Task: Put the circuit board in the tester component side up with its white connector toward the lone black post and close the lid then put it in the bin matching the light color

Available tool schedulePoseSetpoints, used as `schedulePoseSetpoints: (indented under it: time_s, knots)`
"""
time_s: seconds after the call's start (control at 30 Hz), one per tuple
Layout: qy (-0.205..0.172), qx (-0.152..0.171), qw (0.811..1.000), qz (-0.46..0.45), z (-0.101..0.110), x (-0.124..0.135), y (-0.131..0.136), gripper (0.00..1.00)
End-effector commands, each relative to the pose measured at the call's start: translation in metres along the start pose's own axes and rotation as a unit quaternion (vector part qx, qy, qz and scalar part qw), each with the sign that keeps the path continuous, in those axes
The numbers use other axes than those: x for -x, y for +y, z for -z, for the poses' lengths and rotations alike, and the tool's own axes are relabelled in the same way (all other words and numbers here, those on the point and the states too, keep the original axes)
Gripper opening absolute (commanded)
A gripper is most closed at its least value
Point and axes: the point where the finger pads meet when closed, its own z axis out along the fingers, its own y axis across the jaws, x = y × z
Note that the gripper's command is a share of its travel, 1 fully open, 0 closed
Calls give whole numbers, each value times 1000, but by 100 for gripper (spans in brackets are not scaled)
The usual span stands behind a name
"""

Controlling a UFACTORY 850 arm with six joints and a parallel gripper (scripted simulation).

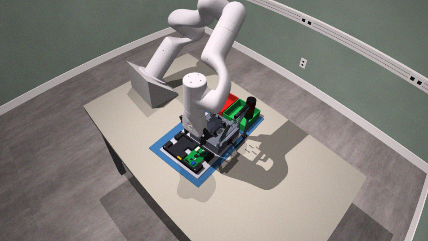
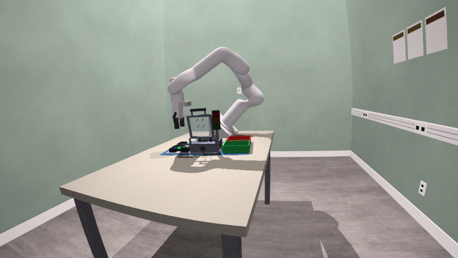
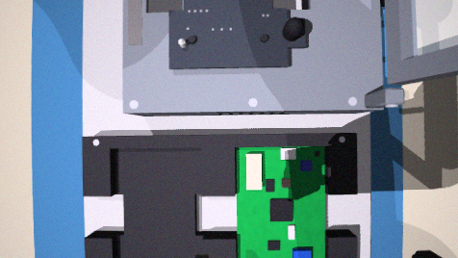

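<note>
The green circuit board (image 1: 194, 155) (image 3: 284, 202) (image 2: 178, 148) lies component side up in the right end of the black tray (image 1: 176, 146) (image 3: 159, 173). Its white connector (image 3: 253, 170) is at the end toward the tester. The grey tester (image 1: 218, 140) (image 2: 205, 145) (image 3: 250, 91) stands beside the tray with its lid (image 2: 200, 124) (image 3: 423, 43) swung up open. Its dark nest (image 3: 231, 43) is empty, with a metal pin (image 3: 182, 42) and a black post (image 3: 295, 28) showing. My gripper (image 1: 205, 136) (image 2: 178, 123) is open and empty. It hangs well above the seam between tray and tester. Only the tip of one finger shows in the wrist view, at the bottom right corner.
The signal tower (image 1: 251, 104) (image 2: 216, 120) stands behind the tester and shows no lit color. The green bin (image 1: 238, 109) (image 2: 236, 146) and the red bin (image 1: 232, 98) (image 2: 238, 137) stand beyond it. Everything rests on a blue mat (image 1: 155, 148) (image 3: 55, 144).
</note>
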Motion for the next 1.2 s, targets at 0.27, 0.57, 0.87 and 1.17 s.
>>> schedulePoseSetpoints:
  time_s: [0.27, 0.57, 0.87, 1.17]
  knots:
    - [-1, 3, 1000, 1, -64, 1, 4, 100]
    - [-1, 3, 1000, 1, -80, 1, 4, 100]
    - [-1, 3, 1000, 1, -82, 1, 4, 100]
    - [-1, 3, 1000, 1, -82, 1, 4, 100]
